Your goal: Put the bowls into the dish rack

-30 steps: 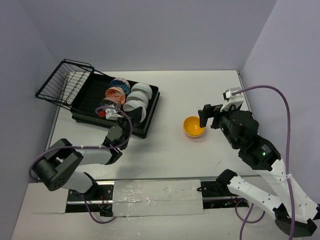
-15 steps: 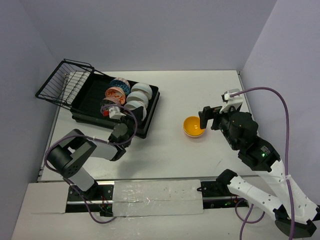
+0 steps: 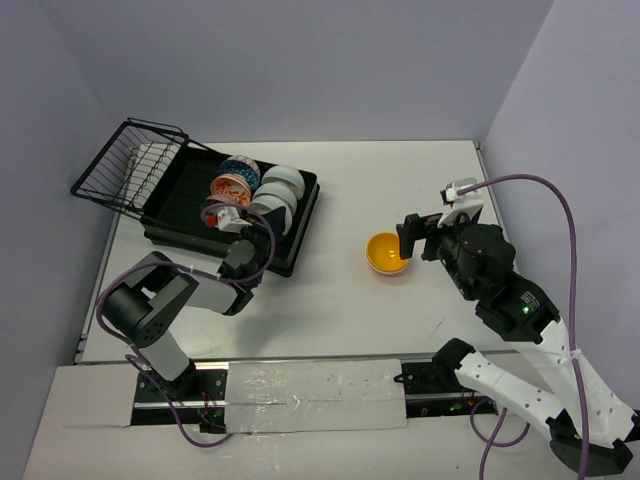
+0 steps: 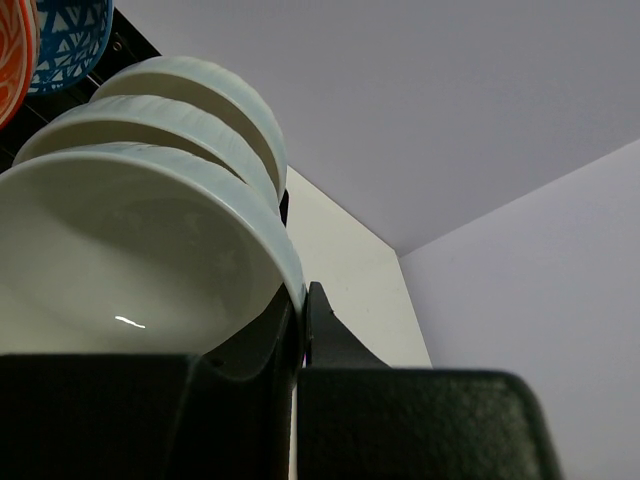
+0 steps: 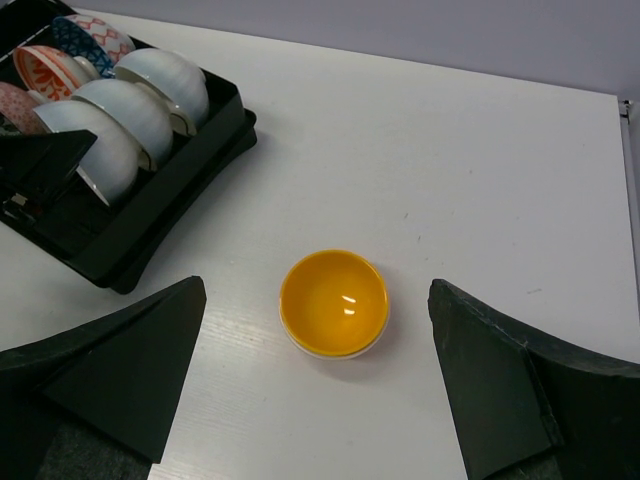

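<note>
Now your left gripper (image 4: 303,310), pinching a white bowl (image 4: 130,250), has reached the dish rack (image 3: 305,225); only the yellow bowl (image 5: 333,303) awaits your wide-spread right gripper (image 5: 316,288).

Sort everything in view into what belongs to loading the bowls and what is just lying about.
Job: yellow bowl on the table; three white bowls and patterned bowls racked; dish rack; wire basket.
Lying about: purple cables; tape strip at near edge.
</note>
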Available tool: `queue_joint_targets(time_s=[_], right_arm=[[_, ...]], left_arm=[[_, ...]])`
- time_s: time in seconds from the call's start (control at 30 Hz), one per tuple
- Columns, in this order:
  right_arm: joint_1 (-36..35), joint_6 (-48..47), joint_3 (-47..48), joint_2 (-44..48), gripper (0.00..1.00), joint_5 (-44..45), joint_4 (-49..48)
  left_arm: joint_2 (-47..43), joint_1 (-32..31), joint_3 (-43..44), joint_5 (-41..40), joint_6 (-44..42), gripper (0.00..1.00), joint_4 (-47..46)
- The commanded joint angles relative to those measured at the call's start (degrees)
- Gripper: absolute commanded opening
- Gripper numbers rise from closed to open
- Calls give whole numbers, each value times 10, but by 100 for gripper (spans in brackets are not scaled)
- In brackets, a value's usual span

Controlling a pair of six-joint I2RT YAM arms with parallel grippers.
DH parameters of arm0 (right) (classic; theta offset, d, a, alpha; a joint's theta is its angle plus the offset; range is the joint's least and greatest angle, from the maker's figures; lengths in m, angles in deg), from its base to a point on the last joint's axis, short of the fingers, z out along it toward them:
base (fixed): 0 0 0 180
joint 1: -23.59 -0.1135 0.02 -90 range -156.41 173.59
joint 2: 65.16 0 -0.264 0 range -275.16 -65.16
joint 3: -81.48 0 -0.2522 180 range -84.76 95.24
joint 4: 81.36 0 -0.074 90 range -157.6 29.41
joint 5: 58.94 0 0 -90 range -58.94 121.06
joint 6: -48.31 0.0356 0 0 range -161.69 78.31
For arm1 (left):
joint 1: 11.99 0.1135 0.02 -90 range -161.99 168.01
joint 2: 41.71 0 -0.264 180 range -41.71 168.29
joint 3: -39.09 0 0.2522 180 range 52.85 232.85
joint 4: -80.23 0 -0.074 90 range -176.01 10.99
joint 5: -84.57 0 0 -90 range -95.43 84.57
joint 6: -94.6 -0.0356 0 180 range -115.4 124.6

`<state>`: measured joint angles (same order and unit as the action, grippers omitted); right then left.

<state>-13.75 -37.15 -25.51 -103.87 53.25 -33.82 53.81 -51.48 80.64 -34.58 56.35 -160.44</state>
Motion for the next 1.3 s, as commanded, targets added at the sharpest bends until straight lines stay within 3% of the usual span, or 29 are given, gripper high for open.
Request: queue_joint_targets(time_s=[0.0,0.9,1.27], right_arm=[[3,-11,-4,3,100,-5,-25],[3,-15,-13,10,100,-10,-28],[3,-13,-17,12,100,-18,-29]], left_arm=[[16,5,15,11,5,0,-319],[34,6,5,15,34,1,-320],[27,5,-16,13,43,11,-321]])
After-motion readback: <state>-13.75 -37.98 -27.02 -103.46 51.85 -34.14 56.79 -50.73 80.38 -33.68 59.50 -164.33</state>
